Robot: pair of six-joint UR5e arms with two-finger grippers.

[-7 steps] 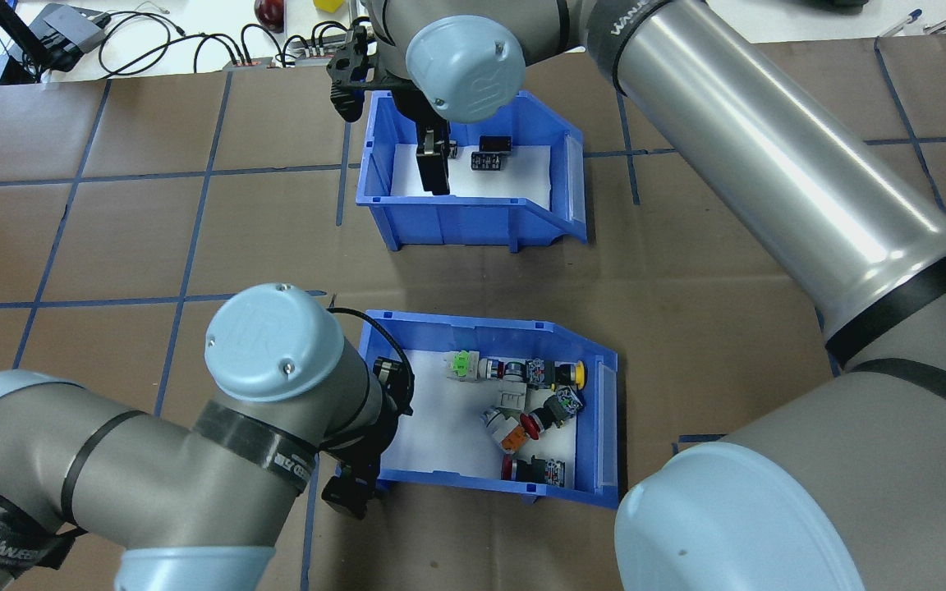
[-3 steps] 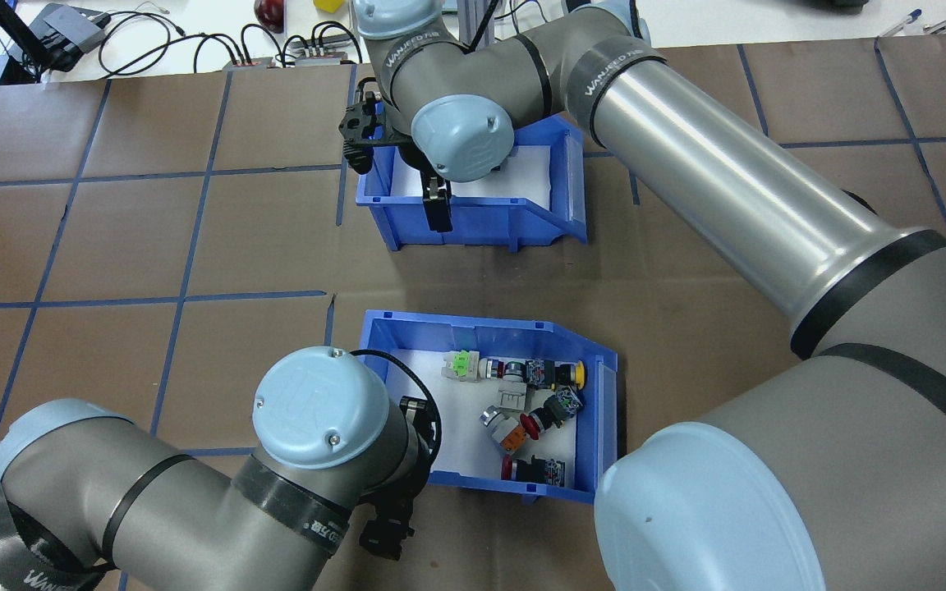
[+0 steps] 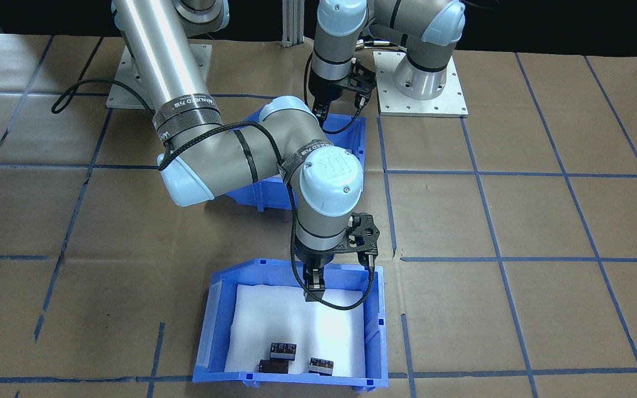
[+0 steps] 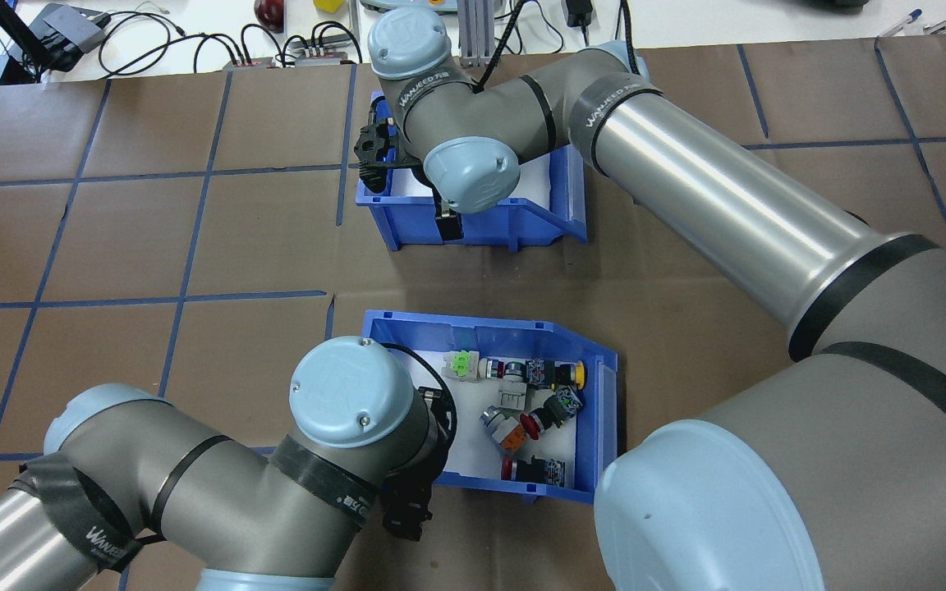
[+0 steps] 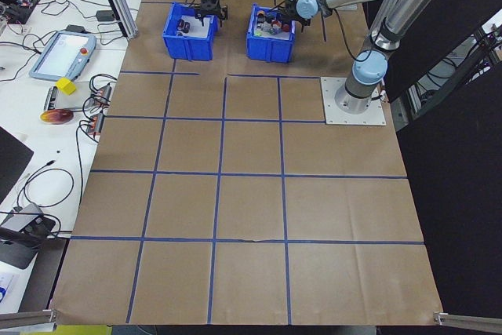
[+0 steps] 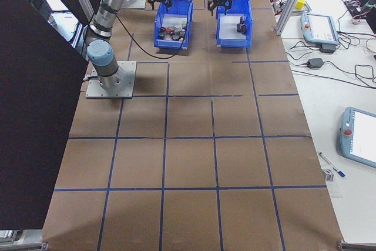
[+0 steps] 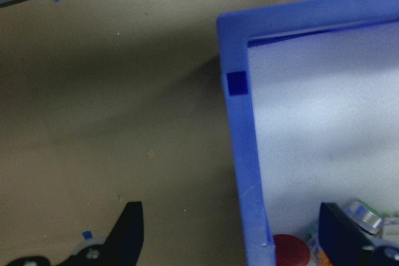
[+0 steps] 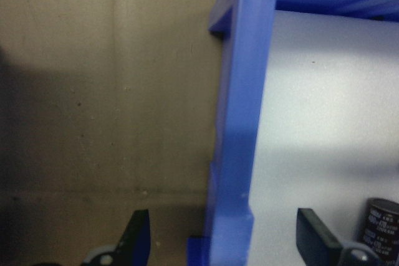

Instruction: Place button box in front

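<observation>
Overhead exterior: button box [image 4: 604, 386] holds coloured push-buttons [image 4: 522, 402]; second bin [image 4: 555, 222] black parts; both jaws wide, straddling walls.

- We see a blue bin [image 3: 291, 331] near the bottom edge, white liner inside, a few small black parts [image 3: 283, 349] at its near end.
- Right gripper [image 3: 313, 287] hangs over the bin's far wall, fingers wide apart.
- A second blue bin [image 3: 346, 138] sits behind, mostly hidden by the right arm [image 3: 230, 160].
- Left gripper [image 3: 321, 113] at that bin's far rim.
</observation>
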